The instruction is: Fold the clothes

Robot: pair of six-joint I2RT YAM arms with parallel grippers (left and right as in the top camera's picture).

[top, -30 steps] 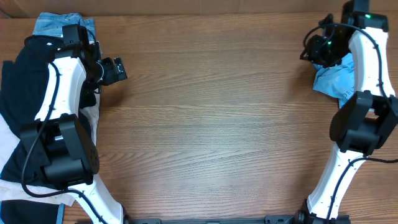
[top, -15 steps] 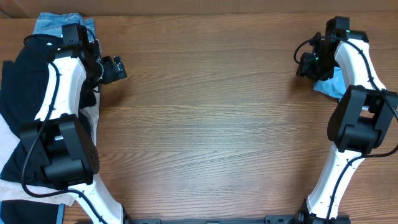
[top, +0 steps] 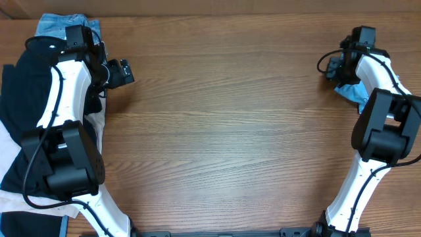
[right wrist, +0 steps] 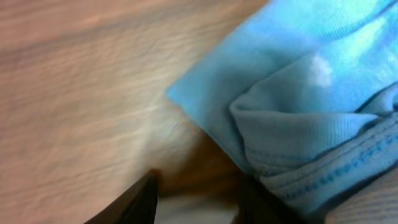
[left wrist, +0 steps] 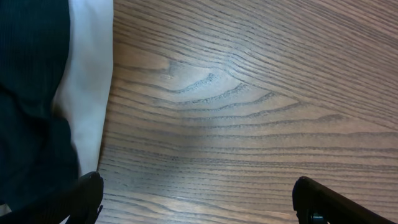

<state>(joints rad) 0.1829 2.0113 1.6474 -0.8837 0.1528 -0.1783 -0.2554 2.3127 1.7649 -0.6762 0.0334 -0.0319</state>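
While the light sky-blue, thin-fabric T-shirt (top: 356, 93) lies bunched in a heap, folding proper cannot begin, so the step in hand looks like fetching and spreading the garment. It sits right at the right gripper (top: 334, 66), its crumpled folds and stitched hem pressed against 1 fingertip in the wrist view and running back under that arm's wrist. The fingers stand partway apart, and the blurred wrist picture does not let me tell whether any cloth is pinched between them.

The left gripper (top: 126, 72) hangs with its fingers spread wide and nothing in them, bare wooden table (top: 223, 131) beneath. Behind it and to its outer side lies a pile of other garments.

As I judge it, the next move calls for a firm pinch on an edge or shoulder of the shirt, then a drag away from the right gripper's corner toward the open table between the 2 arms. The left gripper would have to reach across for a second corner so the fabric can be pulled flat.

Counted:
- 1 sky-blue T-shirt
- 1 black T-shirt (top: 20, 99)
- 1 pair of blue denim jeans (top: 56, 25)
- 1 white cloth (top: 99, 128)
- 2 grippers
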